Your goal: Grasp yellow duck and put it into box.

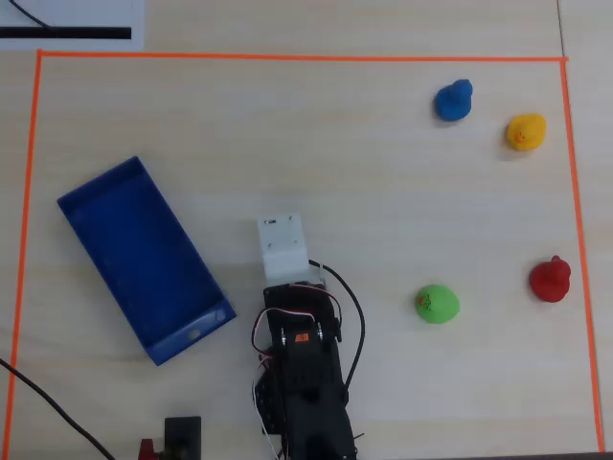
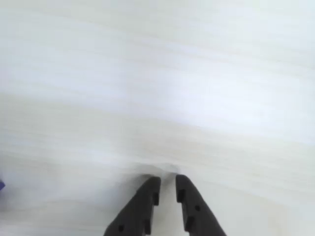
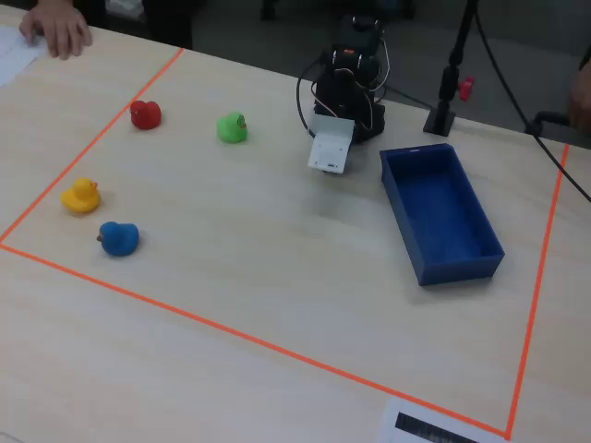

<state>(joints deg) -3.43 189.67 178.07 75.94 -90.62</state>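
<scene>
The yellow duck stands near the top right corner of the taped area in the overhead view, and at the far left in the fixed view. The dark-blue box lies empty at the left in the overhead view, and to the right of the arm in the fixed view. My gripper is empty, its black fingers almost together, pointing at bare table. It sits folded near the arm's base under the white wrist block, far from the duck and beside the box.
A blue duck stands close to the yellow one. A red duck and a green duck stand nearer the arm. Orange tape frames the work area. A person's hand rests outside it.
</scene>
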